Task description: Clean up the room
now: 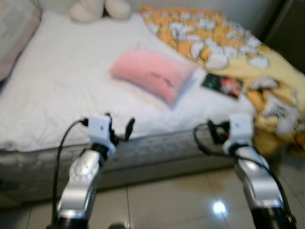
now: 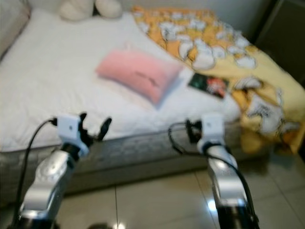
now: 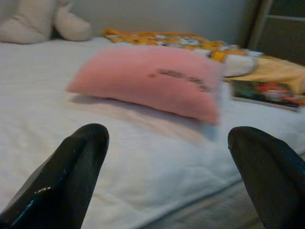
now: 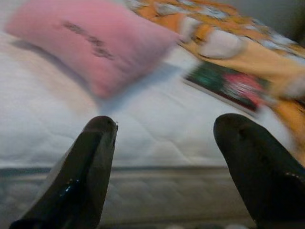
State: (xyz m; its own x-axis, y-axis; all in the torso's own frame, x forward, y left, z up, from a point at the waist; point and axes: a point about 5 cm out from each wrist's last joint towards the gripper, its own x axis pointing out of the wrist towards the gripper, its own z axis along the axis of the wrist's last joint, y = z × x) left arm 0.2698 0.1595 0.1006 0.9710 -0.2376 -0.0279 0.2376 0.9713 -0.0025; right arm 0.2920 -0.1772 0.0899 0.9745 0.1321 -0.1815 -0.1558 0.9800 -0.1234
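A pink pillow (image 1: 152,74) lies slantwise in the middle of the white-sheeted bed (image 1: 57,90). To its right a dark book (image 1: 222,86) rests flat beside a rumpled yellow-orange blanket (image 1: 228,38) that spills over the bed's right corner. A cream plush toy (image 1: 100,8) sits at the head end. Both arms are raised before the mattress edge. My left gripper (image 1: 120,126) is open and empty, pointing toward the pillow (image 3: 147,78). My right gripper (image 1: 215,130) is open and empty too, with the pillow (image 4: 90,43) and the book (image 4: 228,83) beyond its fingers.
A grey pillow (image 1: 14,28) leans at the bed's far left. The grey mattress side (image 1: 157,152) faces me above glossy floor tiles (image 1: 167,200). A dark cabinet (image 1: 286,28) stands at the right behind the blanket.
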